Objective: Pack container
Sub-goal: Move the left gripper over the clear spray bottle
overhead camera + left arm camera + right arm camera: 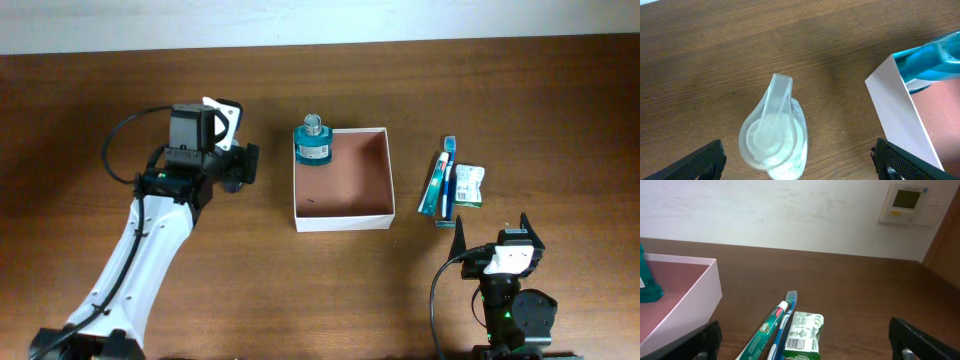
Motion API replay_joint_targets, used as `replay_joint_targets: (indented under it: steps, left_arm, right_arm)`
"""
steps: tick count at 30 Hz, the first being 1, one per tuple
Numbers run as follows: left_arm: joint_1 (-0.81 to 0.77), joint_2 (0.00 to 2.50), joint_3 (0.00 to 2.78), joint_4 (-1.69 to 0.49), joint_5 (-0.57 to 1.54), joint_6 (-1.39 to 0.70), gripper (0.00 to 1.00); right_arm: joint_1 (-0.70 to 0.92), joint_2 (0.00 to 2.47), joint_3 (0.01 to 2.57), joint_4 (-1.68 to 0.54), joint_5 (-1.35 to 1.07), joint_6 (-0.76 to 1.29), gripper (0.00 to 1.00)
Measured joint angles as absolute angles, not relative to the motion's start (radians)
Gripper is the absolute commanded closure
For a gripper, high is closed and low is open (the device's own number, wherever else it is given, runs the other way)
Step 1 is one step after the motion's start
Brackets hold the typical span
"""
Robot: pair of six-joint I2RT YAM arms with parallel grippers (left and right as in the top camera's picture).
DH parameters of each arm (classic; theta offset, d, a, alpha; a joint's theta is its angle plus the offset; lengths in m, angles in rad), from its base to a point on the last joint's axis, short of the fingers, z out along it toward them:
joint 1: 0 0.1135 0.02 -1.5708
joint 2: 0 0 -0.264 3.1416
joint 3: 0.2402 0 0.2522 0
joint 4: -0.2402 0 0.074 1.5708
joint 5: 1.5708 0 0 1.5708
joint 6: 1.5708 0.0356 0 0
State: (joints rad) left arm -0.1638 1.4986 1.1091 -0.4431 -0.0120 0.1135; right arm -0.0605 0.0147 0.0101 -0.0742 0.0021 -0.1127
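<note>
While left gripper (237, 136) stands open — container (343, 221) near, rightward | not touching

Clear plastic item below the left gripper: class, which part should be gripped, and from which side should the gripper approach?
Likely its wide rounded end, from above at a slant. The clear plastic item rests on the table, its narrow end pointing away, and the open left gripper straddles the rounded end; the tapered end looks likelier to slip.

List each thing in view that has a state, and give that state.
container: open-topped, holds one bottle
blue bottle: upright in container
clear plastic item: on table, ungripped
toothpaste tube: lying outside container
toothbrush: lying outside container
green packet: outside container
left claw: open
right claw: open, empty
</note>
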Motion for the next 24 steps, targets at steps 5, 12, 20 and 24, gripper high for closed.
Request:
replay_joint_targets:
  steps: [5,12,20,24]
  left_arm:
    - [-0.155,1.532,1.109,-0.416,-0.012,0.113,0.09]
    - [-0.132,1.536,1.109,-0.373,-0.015,0.113,0.1]
    - [-0.132,1.536,1.109,-0.355,0.01,0.113,0.21]
    - [-0.132,1.536,1.109,-0.355,0.015,0.112,0.21]
  right_arm:
    - [-0.06,0.015,0.01,-0.074,0.002,-0.113,0.02]
    - [-0.06,0.015,0.01,-0.074,0.002,-0.113,0.02]
    - [-0.06,0.015,0.01,-0.074,0.002,-0.112,0.02]
    - [-0.06,0.015,0.01,-0.074,0.002,-0.113,0.02]
